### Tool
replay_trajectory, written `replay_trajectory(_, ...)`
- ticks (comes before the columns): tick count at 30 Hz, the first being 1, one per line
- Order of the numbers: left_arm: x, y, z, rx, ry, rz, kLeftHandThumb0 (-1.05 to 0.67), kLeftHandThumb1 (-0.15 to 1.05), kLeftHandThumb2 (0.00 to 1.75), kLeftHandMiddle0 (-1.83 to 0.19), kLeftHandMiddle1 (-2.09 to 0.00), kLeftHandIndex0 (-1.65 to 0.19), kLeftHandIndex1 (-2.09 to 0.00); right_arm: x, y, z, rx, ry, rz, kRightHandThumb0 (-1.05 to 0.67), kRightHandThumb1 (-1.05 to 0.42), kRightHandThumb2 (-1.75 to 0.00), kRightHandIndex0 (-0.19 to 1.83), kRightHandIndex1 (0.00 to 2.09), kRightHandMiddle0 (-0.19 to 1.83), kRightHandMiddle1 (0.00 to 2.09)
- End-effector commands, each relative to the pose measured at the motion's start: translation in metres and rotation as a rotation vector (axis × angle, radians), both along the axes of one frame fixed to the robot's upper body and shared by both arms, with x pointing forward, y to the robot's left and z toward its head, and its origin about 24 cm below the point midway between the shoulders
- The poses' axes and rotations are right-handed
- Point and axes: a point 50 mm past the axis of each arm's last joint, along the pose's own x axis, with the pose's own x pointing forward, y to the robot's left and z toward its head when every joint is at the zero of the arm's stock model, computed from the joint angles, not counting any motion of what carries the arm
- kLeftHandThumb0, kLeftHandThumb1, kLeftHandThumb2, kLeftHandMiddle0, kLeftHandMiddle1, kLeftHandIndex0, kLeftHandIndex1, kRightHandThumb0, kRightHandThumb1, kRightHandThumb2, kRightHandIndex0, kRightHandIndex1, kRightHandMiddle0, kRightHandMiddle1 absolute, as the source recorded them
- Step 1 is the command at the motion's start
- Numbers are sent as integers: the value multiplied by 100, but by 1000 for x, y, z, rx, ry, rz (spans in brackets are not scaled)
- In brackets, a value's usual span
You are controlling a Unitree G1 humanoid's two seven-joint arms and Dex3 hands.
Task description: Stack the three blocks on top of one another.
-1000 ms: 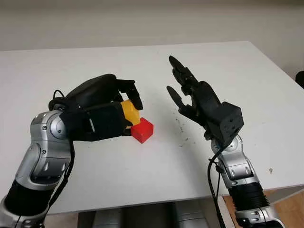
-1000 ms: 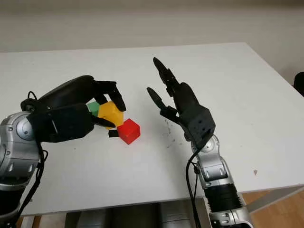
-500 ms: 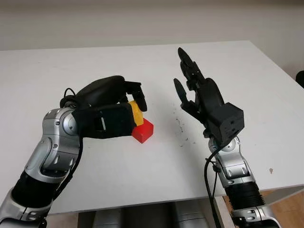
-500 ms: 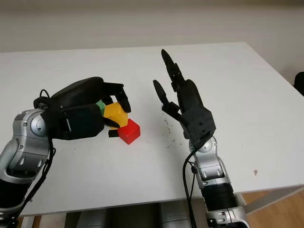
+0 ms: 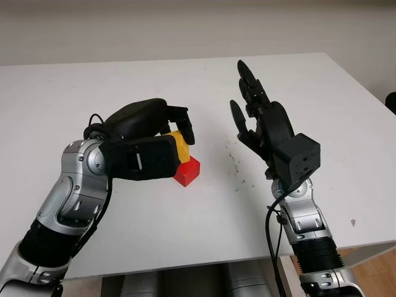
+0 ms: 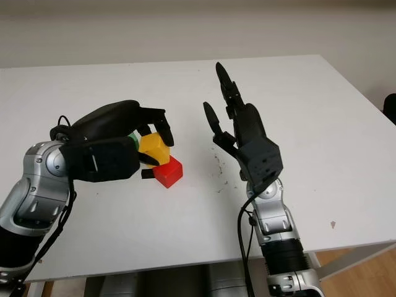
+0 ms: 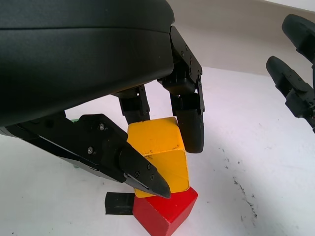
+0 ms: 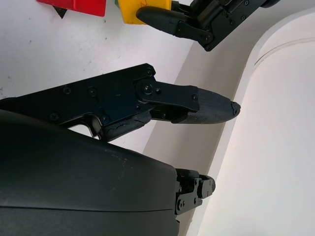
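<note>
Blocks sit clustered under the left robot hand (image 5: 162,137) on the white counter (image 5: 185,216). Nearest the robot is the red block (image 5: 187,171), lying on the counter just below that hand's fingertips, with a small black piece (image 6: 147,174) beside it on the counter. Above it, the yellow block (image 7: 158,158) is clamped between the left robot hand's fingers (image 7: 189,123), its lower edge clear of the top of the red block and tilted a little. Behind the yellow block, tucked under the same hand's shell, a sliver of the green block (image 6: 133,140) shows; whether it lies on the counter cannot be told. Off to the right of the blocks, well apart, the right robot hand (image 5: 257,117) is raised above the counter, released and holding nothing.
</note>
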Motion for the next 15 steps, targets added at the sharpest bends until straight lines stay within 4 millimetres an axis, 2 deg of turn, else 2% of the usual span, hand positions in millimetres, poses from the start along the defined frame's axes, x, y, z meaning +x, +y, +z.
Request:
replay_trajectory(1, 2, -5, 9, 11, -31, -20, -6, 91, 6, -60, -124, -46, -121, 2, 1, 7, 19, -27, -1, -72, -105, -54, 8, 6, 9, 7)
replay_trajectory(15, 6, -16, 1, 32, 9, -55, -7, 90, 5, -62, -130, -50, -122, 2, 2, 7, 28, -27, 1, -72, -105, -53, 9, 6, 9, 7)
